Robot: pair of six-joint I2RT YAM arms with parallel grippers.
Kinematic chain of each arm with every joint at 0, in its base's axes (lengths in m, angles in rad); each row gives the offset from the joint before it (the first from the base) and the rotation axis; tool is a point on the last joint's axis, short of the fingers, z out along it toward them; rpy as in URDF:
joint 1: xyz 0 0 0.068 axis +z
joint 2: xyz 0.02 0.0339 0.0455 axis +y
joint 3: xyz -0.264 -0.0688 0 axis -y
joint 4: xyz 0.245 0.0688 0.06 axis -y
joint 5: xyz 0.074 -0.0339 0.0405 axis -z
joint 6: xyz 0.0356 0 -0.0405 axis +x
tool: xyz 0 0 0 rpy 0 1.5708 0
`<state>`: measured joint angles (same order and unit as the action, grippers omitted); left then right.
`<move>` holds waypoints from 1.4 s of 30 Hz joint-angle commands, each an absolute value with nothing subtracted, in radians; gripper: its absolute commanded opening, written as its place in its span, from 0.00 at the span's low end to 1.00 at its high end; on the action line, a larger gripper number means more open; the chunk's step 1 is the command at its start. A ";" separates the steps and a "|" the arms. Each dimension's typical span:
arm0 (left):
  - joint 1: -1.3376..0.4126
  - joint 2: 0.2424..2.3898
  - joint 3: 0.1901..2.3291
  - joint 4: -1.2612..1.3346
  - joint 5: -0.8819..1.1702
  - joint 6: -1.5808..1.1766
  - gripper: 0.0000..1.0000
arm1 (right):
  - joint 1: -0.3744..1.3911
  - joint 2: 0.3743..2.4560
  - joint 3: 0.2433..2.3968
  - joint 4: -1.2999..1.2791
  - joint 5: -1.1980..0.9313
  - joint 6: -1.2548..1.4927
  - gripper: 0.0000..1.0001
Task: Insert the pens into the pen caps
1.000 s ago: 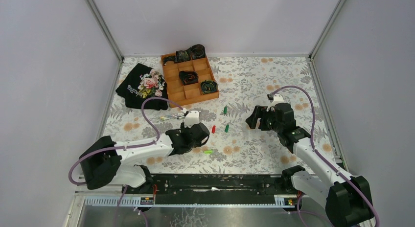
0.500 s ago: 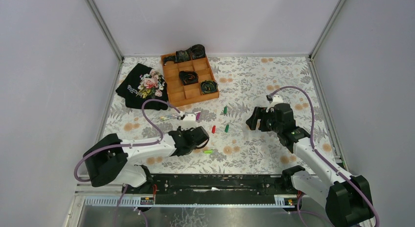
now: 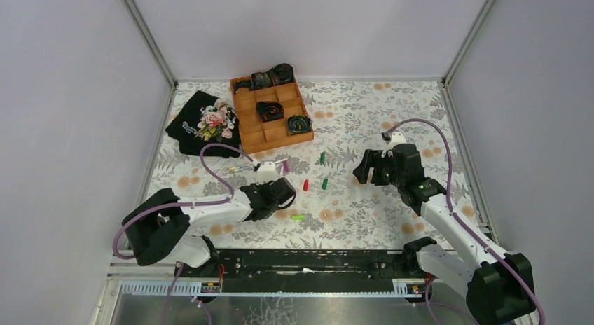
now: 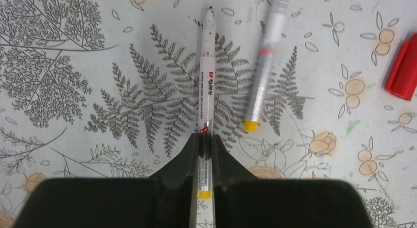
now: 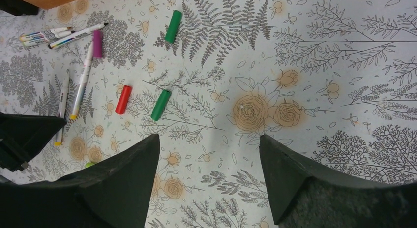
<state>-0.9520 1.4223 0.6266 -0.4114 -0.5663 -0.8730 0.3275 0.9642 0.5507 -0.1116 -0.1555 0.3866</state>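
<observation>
Early days: the left gripper [image 4: 205, 139] clamps a white pen [image 4: 205, 75] lying on the cloth [image 4: 74, 115], with the red cap [image 4: 404, 66] at its two o'clock. The right gripper [image 5: 209, 139] hangs wide, empty. That cap and the green caps [image 5: 161, 104] lie loose, unfilled.

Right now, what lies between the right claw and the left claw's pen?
Top view: a red cap and a dark green cap lie between that pen and the right claw.

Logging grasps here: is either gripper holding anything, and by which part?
The left gripper pinches a white pen near its yellow end; the right gripper is open and empty.
</observation>
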 commanded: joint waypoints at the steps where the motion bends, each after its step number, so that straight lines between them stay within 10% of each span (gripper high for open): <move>1: -0.912 1.432 0.563 -0.403 -0.499 -0.897 0.00 | 0.339 0.960 0.612 -0.136 -0.178 0.364 0.79; 24: -0.908 0.976 0.560 0.025 0.154 -0.617 0.00 | 0.442 1.173 0.694 0.215 -0.642 0.868 0.85; 42: -0.909 0.927 0.581 -0.006 0.171 -0.583 0.00 | 0.601 1.252 0.664 0.308 -0.612 0.917 0.58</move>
<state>-0.9134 0.9417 0.5735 -0.0597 0.1654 -0.6098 0.5797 1.2556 0.6659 0.2466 -0.6121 0.9031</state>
